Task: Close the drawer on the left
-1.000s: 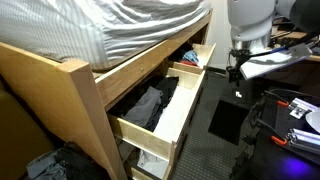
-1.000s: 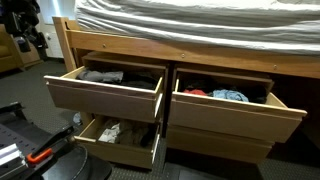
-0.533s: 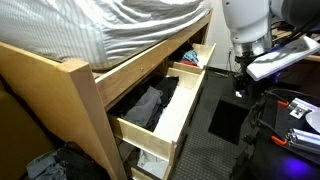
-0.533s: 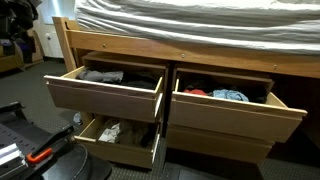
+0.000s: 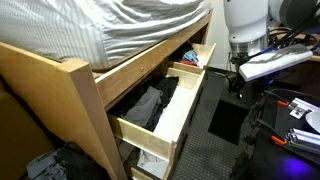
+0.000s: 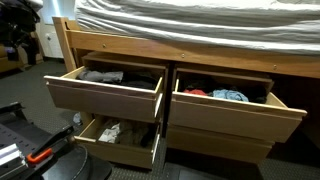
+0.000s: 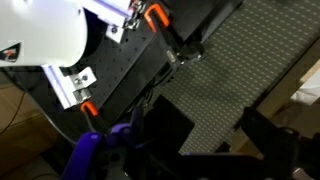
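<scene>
The drawer (image 6: pixel 104 96) is the wide pale-wood upper one under the bed, standing pulled out with dark grey and black clothes (image 6: pixel 103 76) inside. In an exterior view it is the nearest open drawer (image 5: pixel 172 125). My gripper (image 5: pixel 237 78) hangs from the white arm above the floor, well clear of the drawer's front and touching nothing. In the wrist view the gripper (image 7: pixel 200 142) shows only as dark fingers, spread apart and empty, over the grey carpet.
A lower drawer with white socks (image 6: pixel 118 134) stands open beneath it. A second upper drawer of mixed items (image 6: pixel 226 98) stands open beside it. A black mat (image 5: pixel 226 120) lies on the floor. Equipment with red clamps (image 5: pixel 296 108) sits by the robot base.
The arm's wrist has shifted and turned slightly above the floor. The drawers have not moved.
</scene>
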Motion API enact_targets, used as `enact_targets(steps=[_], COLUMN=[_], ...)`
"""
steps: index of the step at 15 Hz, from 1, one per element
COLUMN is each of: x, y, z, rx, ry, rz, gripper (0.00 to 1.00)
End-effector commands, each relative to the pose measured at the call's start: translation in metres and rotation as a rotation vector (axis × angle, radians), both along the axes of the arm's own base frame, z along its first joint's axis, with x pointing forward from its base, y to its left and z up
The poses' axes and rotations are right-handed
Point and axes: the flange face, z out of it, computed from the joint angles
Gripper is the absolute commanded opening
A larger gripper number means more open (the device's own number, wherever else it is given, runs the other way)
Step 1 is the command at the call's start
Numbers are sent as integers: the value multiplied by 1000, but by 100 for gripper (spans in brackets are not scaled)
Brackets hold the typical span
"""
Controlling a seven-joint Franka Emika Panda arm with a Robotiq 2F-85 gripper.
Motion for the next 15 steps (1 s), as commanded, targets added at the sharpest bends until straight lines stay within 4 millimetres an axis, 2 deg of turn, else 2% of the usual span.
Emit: enact_targets(steps=[1,5,6,7,8,10,12,13,15], x=[-3,-6,-6,-7,-9,-10,-9,-11,-5], y=[3,-2,-3,-2,-4,-5,-3,0,3], z=[-52,-105,-112,-116,-106,-116,-117,-123,-157], rx=[107,82,62,56,66,56,55,33,21], ry=[-13,-62,-66,-62,-51,-39,-42,-67,-143], rz=[-59,-82,-101,-126,-102,-119,-121,-127,-163], gripper=[100,100,100,100,100,100,100,100,100])
